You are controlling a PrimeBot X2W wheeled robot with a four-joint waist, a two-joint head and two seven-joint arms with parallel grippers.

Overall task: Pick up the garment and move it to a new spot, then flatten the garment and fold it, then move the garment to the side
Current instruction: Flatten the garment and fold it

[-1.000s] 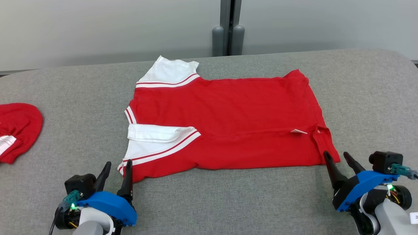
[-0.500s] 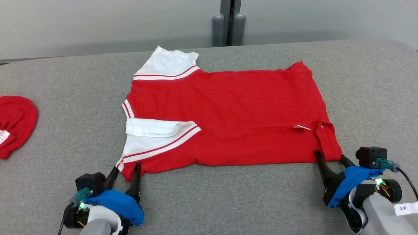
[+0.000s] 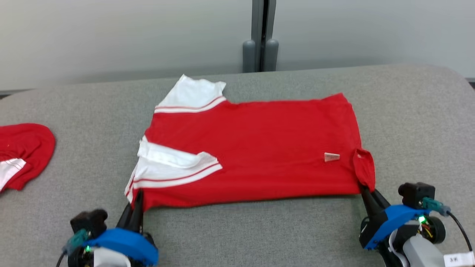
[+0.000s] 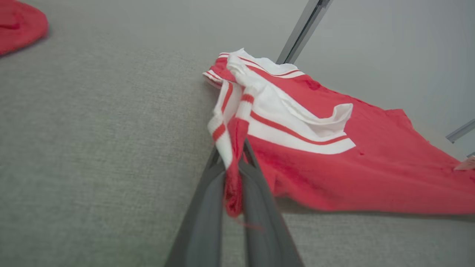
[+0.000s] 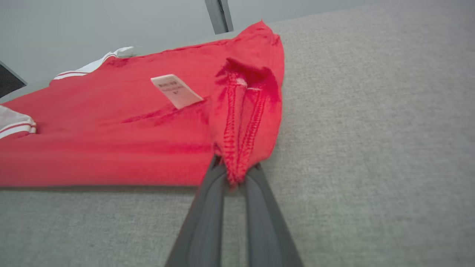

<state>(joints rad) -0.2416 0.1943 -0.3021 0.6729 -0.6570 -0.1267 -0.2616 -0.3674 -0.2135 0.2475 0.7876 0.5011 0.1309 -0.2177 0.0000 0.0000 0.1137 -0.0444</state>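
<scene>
Both grippers are clenched on the near edge of the shirt (image 3: 259,148), which lies spread across the middle of the grey table (image 3: 259,230) with its length running left to right. At the left end, the left gripper (image 3: 136,196) has its two dark fingers pressed together on the near corner, where the red cloth meets a white band with red stripes. The left wrist view shows that corner bunched into a narrow fold between the fingers (image 4: 207,207). At the right end, the right gripper (image 3: 367,191) pinches the near corner, and the right wrist view shows a stitched red hem gathered between its fingers (image 5: 259,207).

A thin shadow runs under the near edge between the two grips, so that edge seems raised a little off the table, though blur makes this hard to confirm. A small white tag (image 3: 331,157) lies on the red cloth near the right end. A white sleeve (image 3: 193,92) points to the far side at the left end. Well apart, at the table's left, lies another red cloth (image 3: 22,148) with a white patch. Behind the table a dark post (image 3: 261,37) stands against the pale wall (image 3: 111,37).
</scene>
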